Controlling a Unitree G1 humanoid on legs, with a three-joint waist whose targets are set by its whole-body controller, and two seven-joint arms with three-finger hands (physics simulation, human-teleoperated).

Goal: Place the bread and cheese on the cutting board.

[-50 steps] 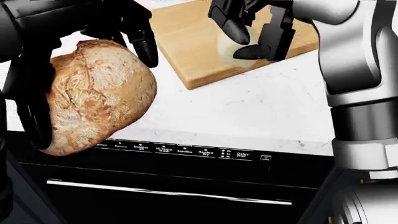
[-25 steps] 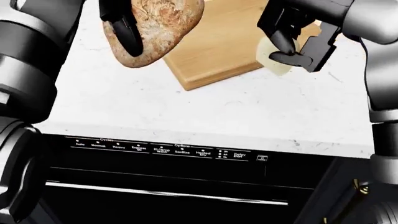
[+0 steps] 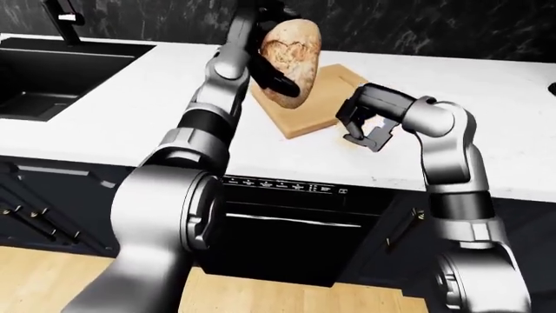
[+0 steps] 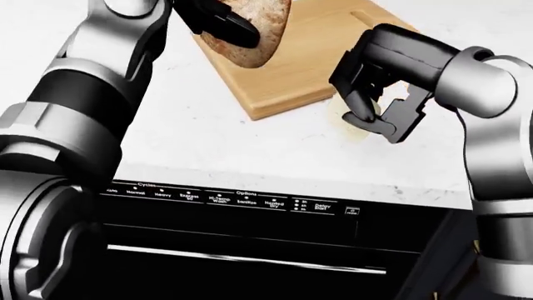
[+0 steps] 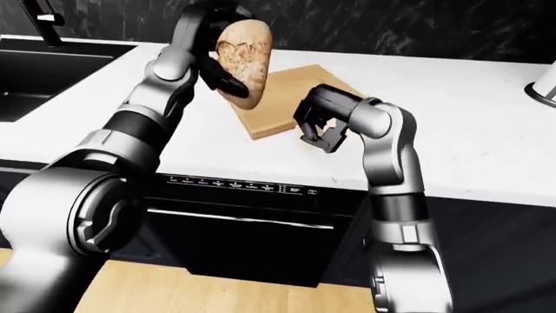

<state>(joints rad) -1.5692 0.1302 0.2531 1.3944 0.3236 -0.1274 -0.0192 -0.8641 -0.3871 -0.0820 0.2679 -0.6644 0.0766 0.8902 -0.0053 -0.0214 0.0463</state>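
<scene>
One bread loaf (image 3: 291, 62), one cheese piece (image 4: 350, 119), one cutting board (image 4: 308, 62)

Bread (image 3: 291, 62): in left hand (image 3: 265, 65), above cutting board (image 3: 315, 104). Cheese (image 4: 354, 115): under right hand (image 4: 379, 103), on table (image 4: 250, 150) just right of the board.

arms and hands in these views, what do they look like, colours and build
Both arms are glossy silver-grey cylinders with black bands at the joints. The left hand and right hand are matte black, each with thick, blocky, segmented fingers. No cables, sleeves or markings show.
</scene>
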